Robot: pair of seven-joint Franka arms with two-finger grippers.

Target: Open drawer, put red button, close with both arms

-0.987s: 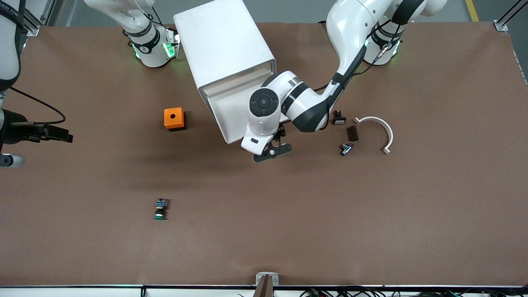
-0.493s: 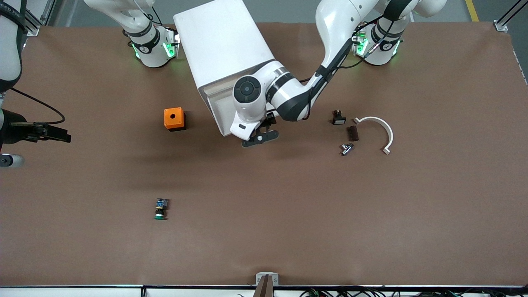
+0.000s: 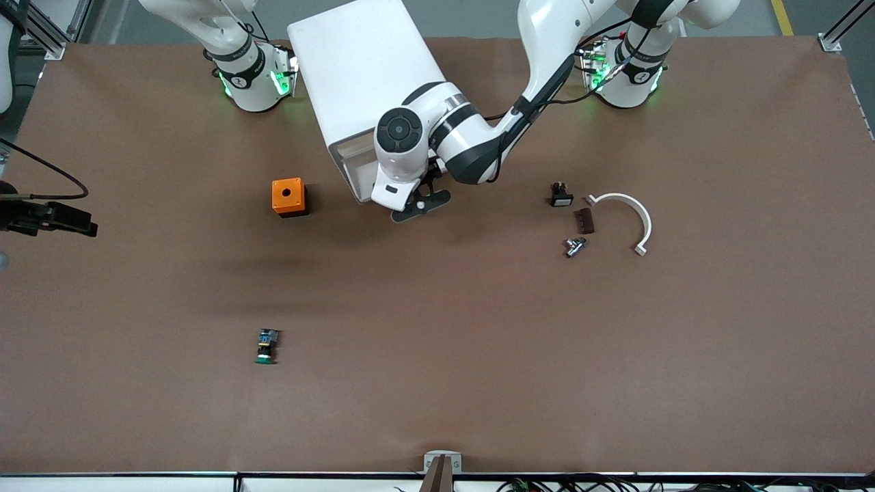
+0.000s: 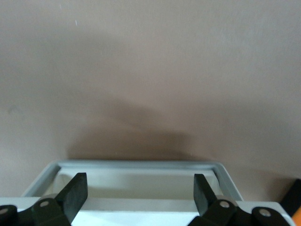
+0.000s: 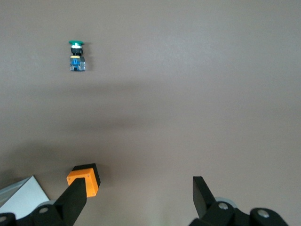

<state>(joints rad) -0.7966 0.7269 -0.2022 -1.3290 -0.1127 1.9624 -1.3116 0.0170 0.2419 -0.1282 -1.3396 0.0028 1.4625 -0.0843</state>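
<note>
The red button shows in no view. The white drawer (image 3: 357, 179) stands part of the way out of its white cabinet (image 3: 369, 75). My left gripper (image 3: 420, 205) is at the drawer's front, open and empty. In the left wrist view the left gripper (image 4: 138, 181) hangs over the drawer's rim (image 4: 136, 164), and only a pale inside shows. My right gripper (image 3: 75, 220) is held high over the right arm's end of the table. The right wrist view shows the right gripper (image 5: 138, 186) open and empty, over bare table.
An orange box with a hole (image 3: 288, 197) stands beside the drawer; it also shows in the right wrist view (image 5: 84, 179). A green-capped switch (image 3: 265, 346) lies nearer the front camera. A white curved piece (image 3: 632, 212) and small dark parts (image 3: 584, 220) lie toward the left arm's end.
My left gripper has moved toward the cabinet with the drawer's front, and the drawer has slid part of the way in. My right gripper has drifted slightly toward the table's end.
</note>
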